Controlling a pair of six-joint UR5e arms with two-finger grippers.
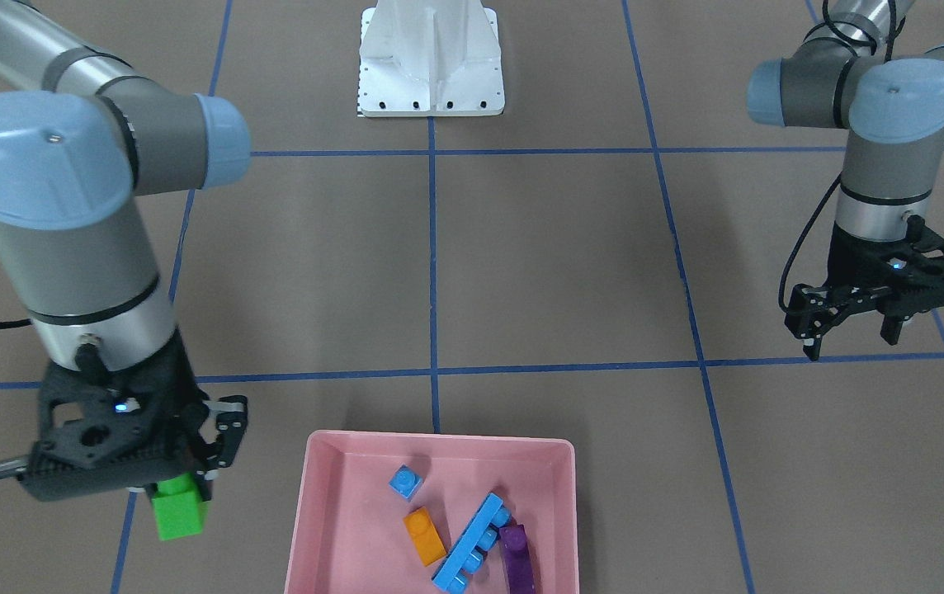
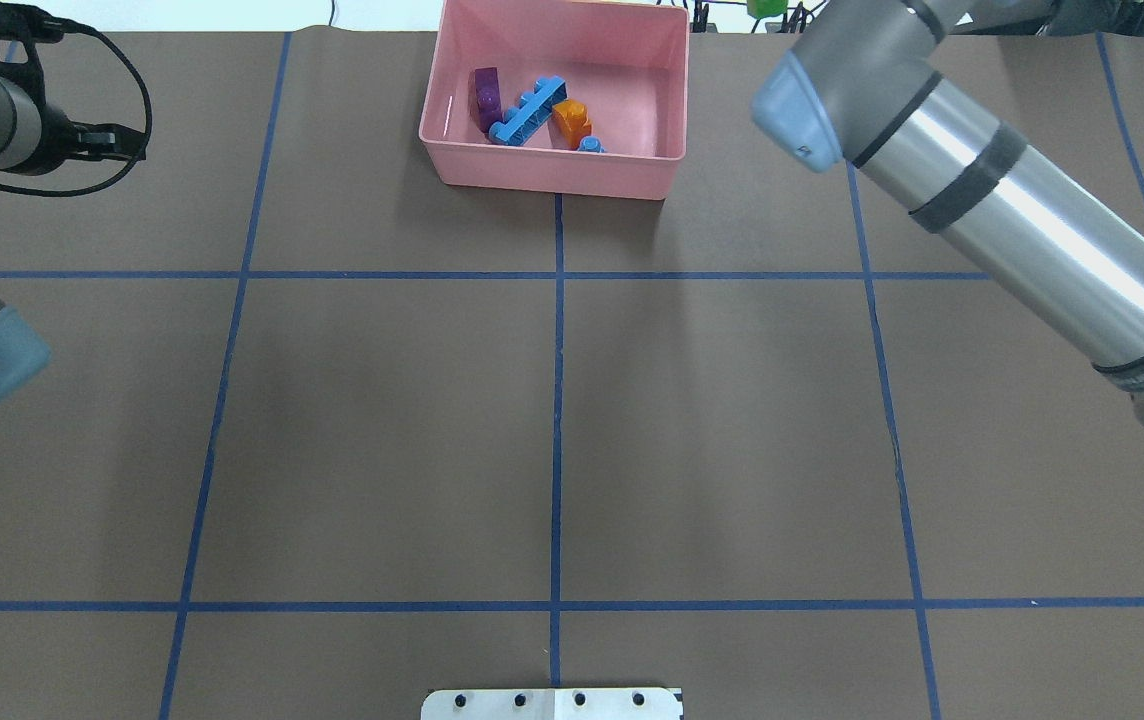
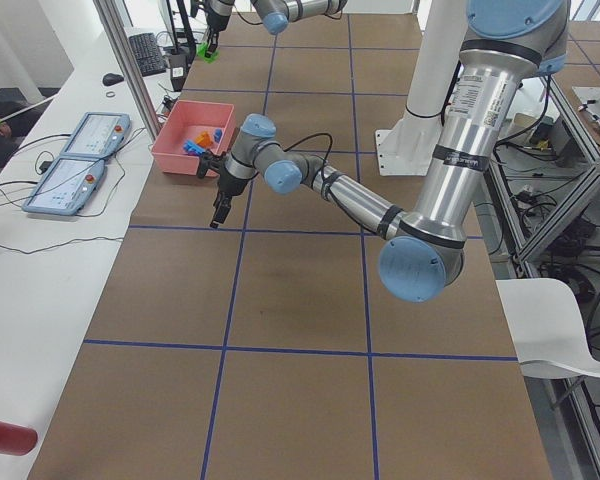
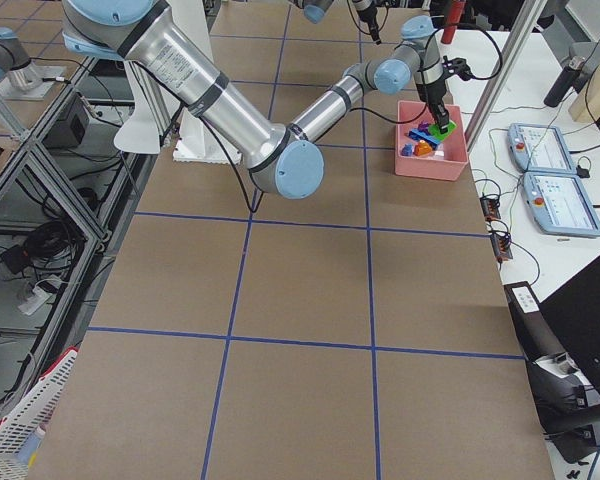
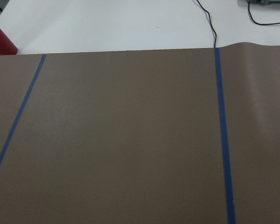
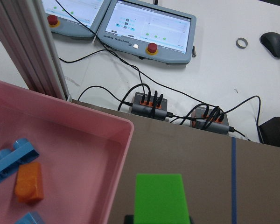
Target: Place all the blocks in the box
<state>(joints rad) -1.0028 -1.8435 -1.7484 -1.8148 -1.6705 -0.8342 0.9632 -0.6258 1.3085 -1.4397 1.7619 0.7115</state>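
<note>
My right gripper (image 1: 179, 493) is shut on the green block (image 1: 179, 507) and holds it above the table just outside the pink box (image 1: 439, 439), on the box's side toward my right. The block also shows in the right wrist view (image 6: 159, 196), beside the box wall (image 6: 84, 119). Inside the box lie the orange block (image 1: 424, 536), the purple block (image 1: 517, 557), the tiny light-blue square (image 1: 405, 482) and the long light-blue bar (image 1: 472, 544). My left gripper (image 1: 851, 334) is open and empty, well away on the other side of the table.
The white metal base (image 1: 431, 58) stands at the robot's side of the table. Beyond the table's far edge are control tablets (image 6: 149, 28) and cabled power blocks (image 6: 149, 105). A red cylinder (image 5: 2, 42) lies off the table near my left arm.
</note>
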